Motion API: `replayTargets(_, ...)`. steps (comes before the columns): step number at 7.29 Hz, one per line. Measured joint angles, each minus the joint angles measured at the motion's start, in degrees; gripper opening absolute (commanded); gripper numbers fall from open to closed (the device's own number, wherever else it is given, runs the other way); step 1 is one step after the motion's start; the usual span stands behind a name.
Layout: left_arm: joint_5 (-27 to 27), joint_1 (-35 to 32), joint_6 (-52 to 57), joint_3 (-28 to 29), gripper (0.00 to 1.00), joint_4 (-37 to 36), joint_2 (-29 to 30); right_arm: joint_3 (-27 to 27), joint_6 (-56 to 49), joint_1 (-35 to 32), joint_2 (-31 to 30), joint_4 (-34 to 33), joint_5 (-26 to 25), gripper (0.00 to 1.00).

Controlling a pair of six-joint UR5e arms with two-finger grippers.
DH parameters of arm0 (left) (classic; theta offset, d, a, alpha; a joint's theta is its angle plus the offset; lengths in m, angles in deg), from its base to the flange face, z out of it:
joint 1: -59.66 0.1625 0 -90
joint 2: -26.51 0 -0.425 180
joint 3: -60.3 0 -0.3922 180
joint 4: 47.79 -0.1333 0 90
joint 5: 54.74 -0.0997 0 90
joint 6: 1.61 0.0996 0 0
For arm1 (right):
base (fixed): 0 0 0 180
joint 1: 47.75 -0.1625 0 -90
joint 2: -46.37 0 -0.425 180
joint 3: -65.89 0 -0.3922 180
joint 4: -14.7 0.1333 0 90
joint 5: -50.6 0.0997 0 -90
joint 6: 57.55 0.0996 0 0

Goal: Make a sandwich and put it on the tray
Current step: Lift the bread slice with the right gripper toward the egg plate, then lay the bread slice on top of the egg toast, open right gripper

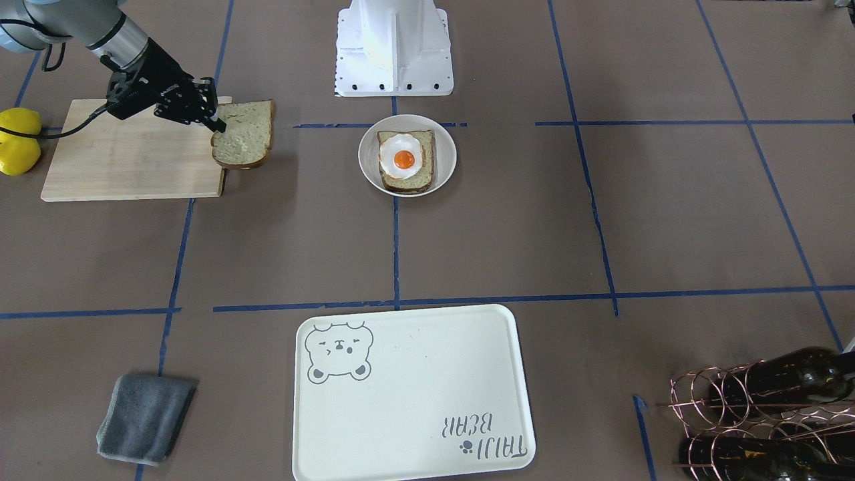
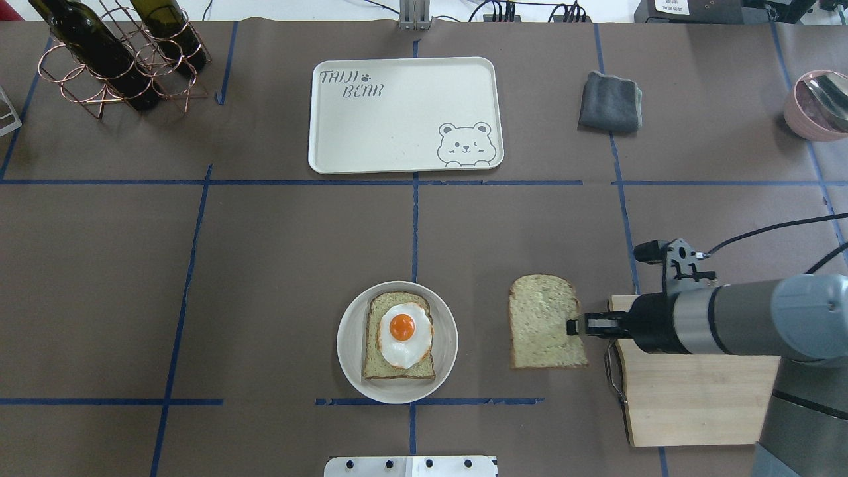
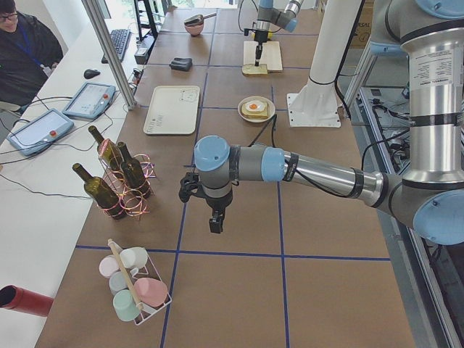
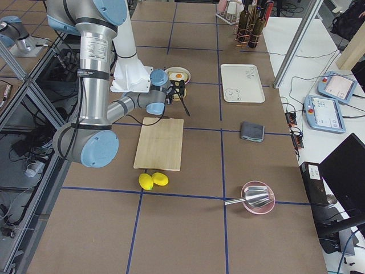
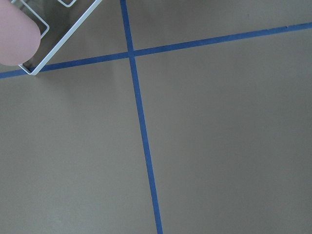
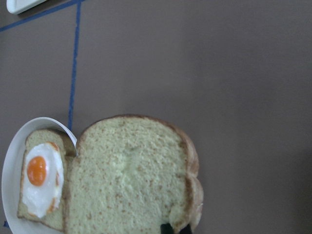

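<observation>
Pinching one crust edge of a loose bread slice [image 2: 540, 321], the right claw [image 2: 574, 326] is closed on it, its fingertips biting only a sliver of the side nearest the arm, in the lower right of the overhead view. The slice hangs out flat from that pinch, past the end of the wooden cutting board [image 2: 695, 397] and over the table. The shadow beneath it in the front-facing view suggests it is clear of the surface. I'd judge it light and soft, prone to droop or tear if swung fast, so an edge hold like this suits it as long as it is carried level. To its left, at lower centre of the overhead view, a white plate [image 2: 346, 344] carries the second slice [image 2: 379, 366] with a fried egg [image 2: 404, 334] lying on top; the two slices are apart, not yet stacked. The egg looks smooth and likely to slide, so once the sandwich is closed I'd expect clamping through both crusts to be safer than pinching one layer. The tray [image 2: 397, 119] sits at upper centre, well apart from the plate, with none of the sandwich on it. The left claw [image 3: 216, 222] hangs over the table far off, seen only in the left side view, and I cannot tell whether it is open or closed.
</observation>
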Motion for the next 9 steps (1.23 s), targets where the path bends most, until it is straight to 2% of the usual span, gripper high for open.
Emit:
replayTargets(2, 0.06, 0.00, 0.00, -0.03, 1.00, -0.04, 0.09, 0.56, 3.35, 4.20, 12.15, -12.63, -5.50, 0.00)
replayTargets(4, 0.08, 0.06, 0.00, -0.07, 1.00, 0.01, 0.30, 2.72, 4.49, 8.74, 22.25, -22.21, -10.18, 0.00)
replayTargets(6, 0.09, 0.07, -0.06, -0.09, 1.00, 0.00, 0.46, 5.93, 4.85, 10.89, 26.83, -25.39, -12.67, 0.00)
replayTargets(9, 0.09, 0.07, -0.06, -0.05, 1.00, -0.07, 0.51, 9.29, 4.29, 11.37, 28.32, -25.66, -13.69, 0.00)
